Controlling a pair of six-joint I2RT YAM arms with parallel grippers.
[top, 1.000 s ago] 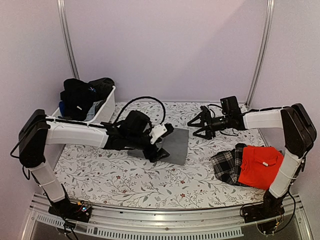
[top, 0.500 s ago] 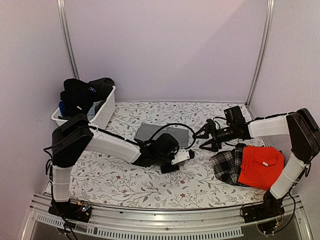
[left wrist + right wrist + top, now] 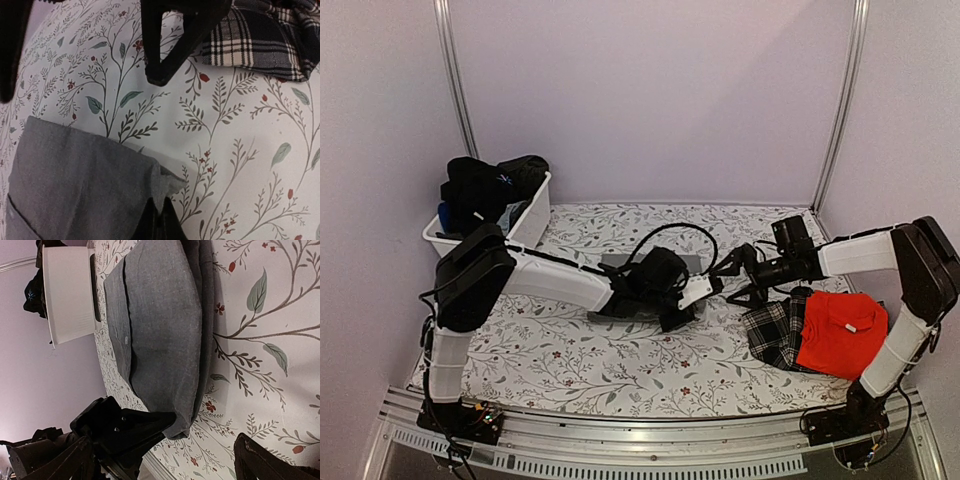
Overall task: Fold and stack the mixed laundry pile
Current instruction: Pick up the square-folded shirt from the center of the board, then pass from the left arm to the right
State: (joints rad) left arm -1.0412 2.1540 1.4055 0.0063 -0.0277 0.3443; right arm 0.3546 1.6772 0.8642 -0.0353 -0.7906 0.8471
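**Folded grey shirt pinched at one corner, ready to join the stack**

Nearest the arm bases, on the right, the red shirt [image 3: 840, 332] lies folded beside and partly over the plaid cloth [image 3: 772, 332]. That is probably where this piece goes.

In mid-table the left gripper [image 3: 159, 217] is clamped tight on the corner of the folded grey shirt [image 3: 75, 175], which lies flat on the table [image 3: 570, 350]. The right gripper [image 3: 738, 276] hangs just beyond that corner with its fingers spread wide, holding nothing.

A one-corner pinch may let the layers peel apart. The move would go better if the right gripper took the neighbouring corner through every layer. Both grippers could then carry the shirt low and level, and set it square on the stack.

At the far left, the tub [image 3: 525, 222] holds black clothes [image 3: 485, 185] waiting to be folded.

- **Left wrist view:** it alone shows how little cloth is caught, only a puckered tip.
- **Right wrist view:** it alone shows the stacked folded edges along one side of the shirt.
- **Top view:** it also shows the open table between the shirt and the stack.
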